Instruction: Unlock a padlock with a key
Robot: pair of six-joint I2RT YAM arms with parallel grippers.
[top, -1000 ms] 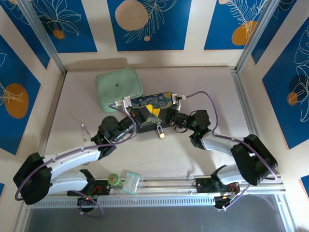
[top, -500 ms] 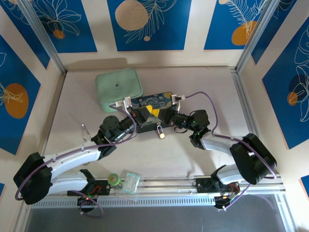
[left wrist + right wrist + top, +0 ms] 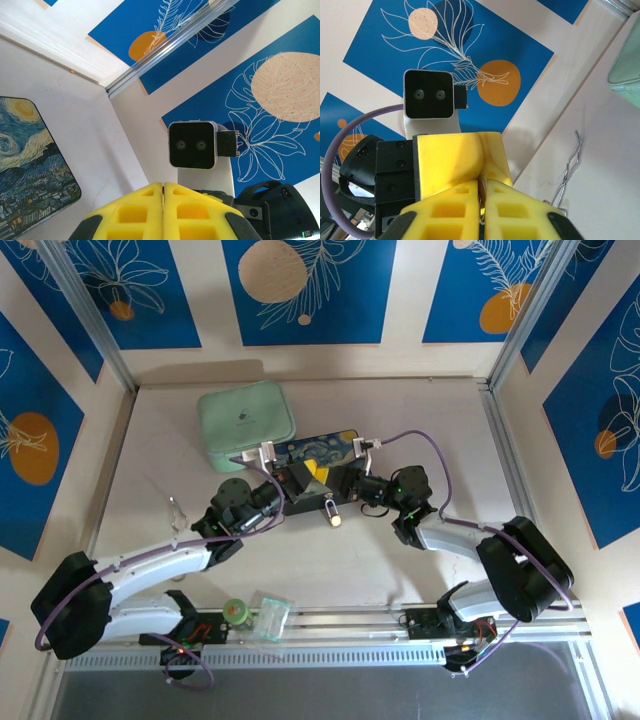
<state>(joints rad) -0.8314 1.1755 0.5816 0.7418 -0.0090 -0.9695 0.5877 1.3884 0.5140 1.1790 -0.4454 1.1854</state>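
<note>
Since a second ago the right gripper point(image 3: 483, 186) has drawn its jaws together and its wrist has edged a little toward the box. The padlock point(image 3: 332, 514) has not shifted.

Nearest, along the metal rail point(image 3: 350, 618) by the arm bases, lie a green-capped bottle point(image 3: 235, 610) and a clear plastic bag point(image 3: 270, 616). Beyond them is an open stretch of pale table point(image 3: 330, 570) between the two forearms.

The padlock lies on the table just at the near edge of the starry-night box point(image 3: 318, 462), brass body nearer and shackle pointing at the box. Whether it touches the box cannot be told. It sits just nearer than both grippers, roughly below the gap between them, and in neither jaw.

The right gripper's yellow pads are pressed together on a thin silvery bit of metal, seemingly the key point(image 3: 481, 201), with only a sliver showing. The left gripper point(image 3: 164, 189) is fully closed, pad against pad, with nothing between them. It faces the right one closely over the near part of the box.

To the left a silvery wire loop point(image 3: 177, 512) lies well apart, close to the left frame post. Behind the box and touching or nearly touching its far left corner sits a mint-green case point(image 3: 246, 427). The far right quarter of the table is bare up to the blue-patterned back wall point(image 3: 310, 290).
</note>
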